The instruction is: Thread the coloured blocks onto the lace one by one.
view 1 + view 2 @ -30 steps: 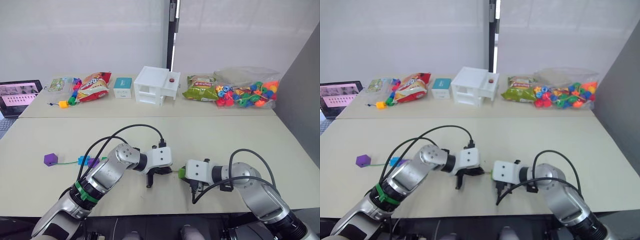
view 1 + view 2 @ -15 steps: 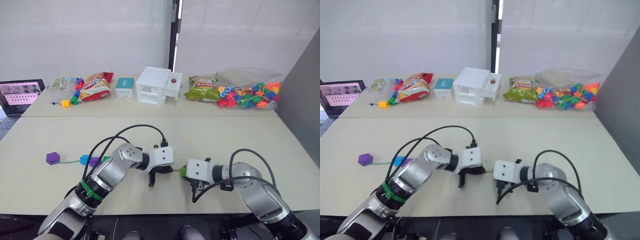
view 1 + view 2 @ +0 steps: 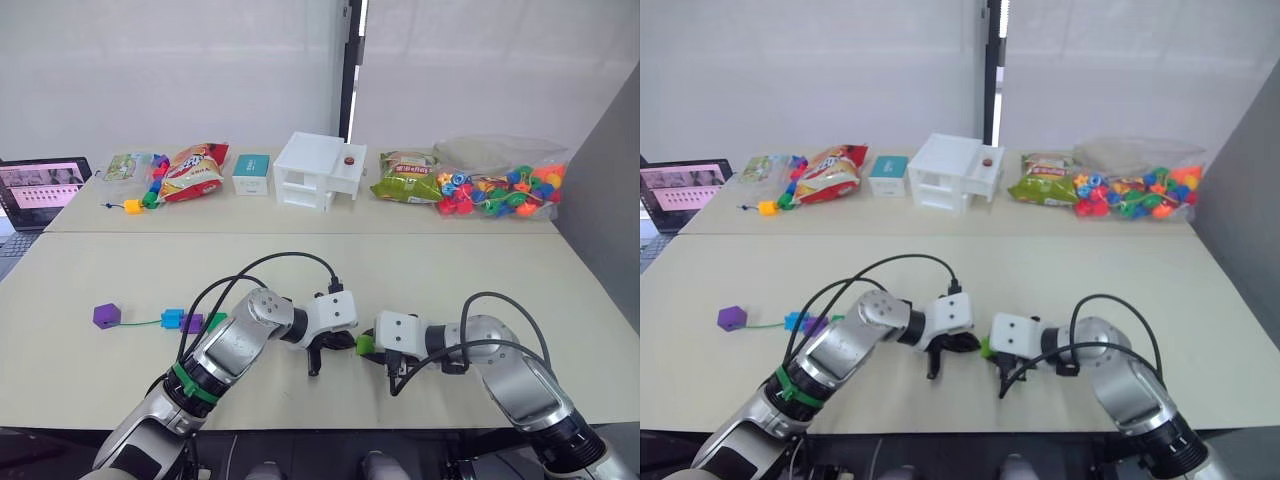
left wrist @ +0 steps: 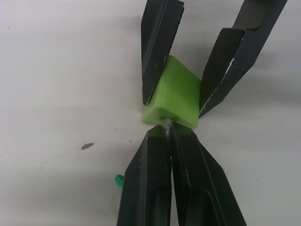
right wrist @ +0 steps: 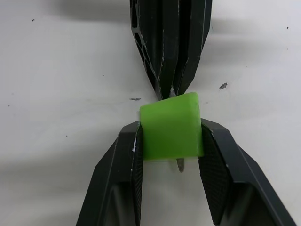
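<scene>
- The right gripper (image 5: 171, 141) is clamped on the light green block (image 5: 171, 125), one finger on each side of it, low over the near table (image 3: 480, 270).
- The left gripper (image 4: 165, 134) meets it head-on from the left, its fingers (image 4: 146, 188) pressed together on the grey tip of the lace (image 4: 166, 125).
- That tip sits in the hole on the block's left face, and a short grey point pokes out of the block's far face in the right wrist view.
- The green cord runs left from the arms across the table, carrying a dark green block (image 3: 216, 321), a purple block (image 3: 191, 323) and a blue block (image 3: 172, 319) close together.
- The second purple block (image 3: 106, 316) lies at the cord's far left end, well apart from those three.
- On the far table (image 3: 300, 218) sit a bag of beads (image 3: 497, 190), snack bags (image 3: 188, 172), a white box (image 3: 314, 171) and a laptop (image 3: 40, 184).
</scene>
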### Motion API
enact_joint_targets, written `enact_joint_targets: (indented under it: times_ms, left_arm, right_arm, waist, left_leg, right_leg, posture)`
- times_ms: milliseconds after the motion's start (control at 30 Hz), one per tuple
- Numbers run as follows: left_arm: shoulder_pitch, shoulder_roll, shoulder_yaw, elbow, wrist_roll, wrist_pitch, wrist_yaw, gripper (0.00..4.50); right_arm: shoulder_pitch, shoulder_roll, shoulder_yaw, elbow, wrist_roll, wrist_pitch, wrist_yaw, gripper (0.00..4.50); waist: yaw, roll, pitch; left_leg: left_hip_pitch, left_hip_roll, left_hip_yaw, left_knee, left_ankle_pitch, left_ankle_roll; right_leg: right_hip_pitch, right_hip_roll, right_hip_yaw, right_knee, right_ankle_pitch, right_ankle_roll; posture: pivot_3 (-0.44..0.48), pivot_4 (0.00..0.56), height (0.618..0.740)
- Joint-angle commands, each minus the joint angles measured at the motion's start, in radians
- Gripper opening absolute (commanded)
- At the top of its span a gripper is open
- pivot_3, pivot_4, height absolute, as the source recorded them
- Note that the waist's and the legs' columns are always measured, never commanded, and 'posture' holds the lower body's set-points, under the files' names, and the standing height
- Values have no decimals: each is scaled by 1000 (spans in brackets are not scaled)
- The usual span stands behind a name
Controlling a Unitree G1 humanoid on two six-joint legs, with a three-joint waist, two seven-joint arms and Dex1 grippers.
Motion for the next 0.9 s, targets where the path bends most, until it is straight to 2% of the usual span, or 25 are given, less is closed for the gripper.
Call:
enact_joint_targets:
  times_ms: [33, 133, 200, 267, 467, 567, 900]
  left_arm:
    - [-19, -47, 36, -105, -62, -30, 9, 333]
    - [1, -21, 85, -148, -135, 11, -47, 1334]
    - [2, 7, 88, -150, -114, -12, -45, 1986]
    - [16, 51, 114, -173, -149, -2, -83, 2628]
    - [59, 176, 186, -194, -233, -16, -145, 2634]
    - [70, 213, 194, -129, -212, -101, -155, 2634]
    - [66, 194, 124, 41, -135, -339, -175, 2634]
  right_arm:
    - [11, 52, 81, 4, 64, -42, 35, 1136]
    - [20, 56, 79, 14, 72, -40, 36, 1136]
    - [24, 57, 76, 14, 75, -37, 38, 1136]
    - [24, 55, 69, 20, 75, -35, 38, 1136]
    - [32, 31, 51, 27, 91, -38, 27, 1136]
    - [50, 9, 37, 14, 105, -41, 25, 1136]
    - [107, -67, -27, 3, 144, -41, 0, 1136]
  waist:
    - [-2, 0, 0]
    - [-13, 0, 0]
    - [-15, 0, 0]
    - [-17, 0, 0]
    - [-25, 1, 1]
    - [-16, 1, 1]
    - [10, 1, 1]
  left_leg:
    - [0, 0, 0, 0, 0, 0]
    - [0, 0, 0, -1, 0, 0]
    - [0, 1, 0, -1, 0, 0]
    - [0, 0, -1, -1, 0, 0]
    - [2, 1, -1, -4, 0, 0]
    - [1, 0, 0, -3, 0, 0]
    - [-1, 0, 0, -2, 0, 0]
  right_leg:
    - [0, 0, 0, 0, 0, 0]
    - [-1, 0, 0, 1, 0, 0]
    - [-2, 0, 0, 2, 0, 0]
    - [-1, 0, 0, 1, 0, 0]
    - [-2, 1, 0, 1, 0, -1]
    - [-1, 0, 0, 0, 0, -1]
    - [-1, -1, -1, -2, 0, 0]
  posture:
    - [0, 150, 740]
    - [0, 150, 740]
    - [0, 150, 740]
    - [0, 150, 740]
    - [0, 150, 740]
    - [0, 150, 740]
    - [0, 150, 740]
